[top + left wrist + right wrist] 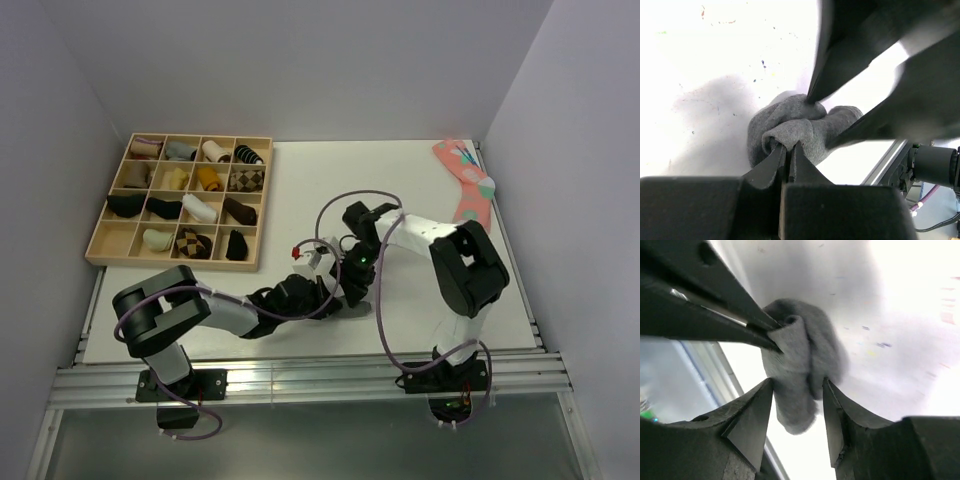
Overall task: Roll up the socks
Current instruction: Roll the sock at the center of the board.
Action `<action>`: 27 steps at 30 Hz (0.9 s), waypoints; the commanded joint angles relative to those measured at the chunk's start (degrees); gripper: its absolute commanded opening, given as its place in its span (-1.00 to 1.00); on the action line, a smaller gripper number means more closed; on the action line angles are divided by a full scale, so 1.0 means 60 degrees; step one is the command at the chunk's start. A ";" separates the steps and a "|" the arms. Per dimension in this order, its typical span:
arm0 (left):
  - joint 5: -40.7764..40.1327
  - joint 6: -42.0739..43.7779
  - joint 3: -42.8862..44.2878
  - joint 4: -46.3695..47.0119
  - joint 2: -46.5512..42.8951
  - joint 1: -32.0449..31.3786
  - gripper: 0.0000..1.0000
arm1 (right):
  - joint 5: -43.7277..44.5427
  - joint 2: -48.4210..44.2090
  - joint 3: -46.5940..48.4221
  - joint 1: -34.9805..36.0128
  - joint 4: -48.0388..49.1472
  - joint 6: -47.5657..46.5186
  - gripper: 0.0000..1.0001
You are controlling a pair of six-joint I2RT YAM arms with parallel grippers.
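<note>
The dark grey socks (805, 125) lie bunched in a partly rolled bundle on the white table near its front edge. My left gripper (788, 146) is shut on a fold at the bundle's near side. My right gripper (797, 381) is open and straddles the same bundle (800, 360), one finger on each side. In the right wrist view the left gripper's fingers (755, 322) come in from the upper left and pinch the fabric. In the top view the two grippers meet, left (320, 290) and right (345, 283), and hide the socks.
A wooden compartment tray (100, 240) holding several sock rolls stands at the back left. A salmon-pink dotted sock (465, 180) lies at the back right. The table's front edge and metal rail (300, 375) run just in front of the grippers.
</note>
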 commanded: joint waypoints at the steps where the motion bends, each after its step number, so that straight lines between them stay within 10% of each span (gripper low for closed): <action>1: 0.0111 0.0006 -0.0140 -0.2045 0.0460 -0.0045 -0.99 | -0.0047 -0.0937 -0.0185 -0.0343 0.1250 -0.0289 0.05; 27: 0.0990 -0.0390 0.0680 -0.3334 0.0797 0.0511 -0.99 | 0.0216 -0.4953 -0.3496 -0.1076 0.2364 -0.2619 0.10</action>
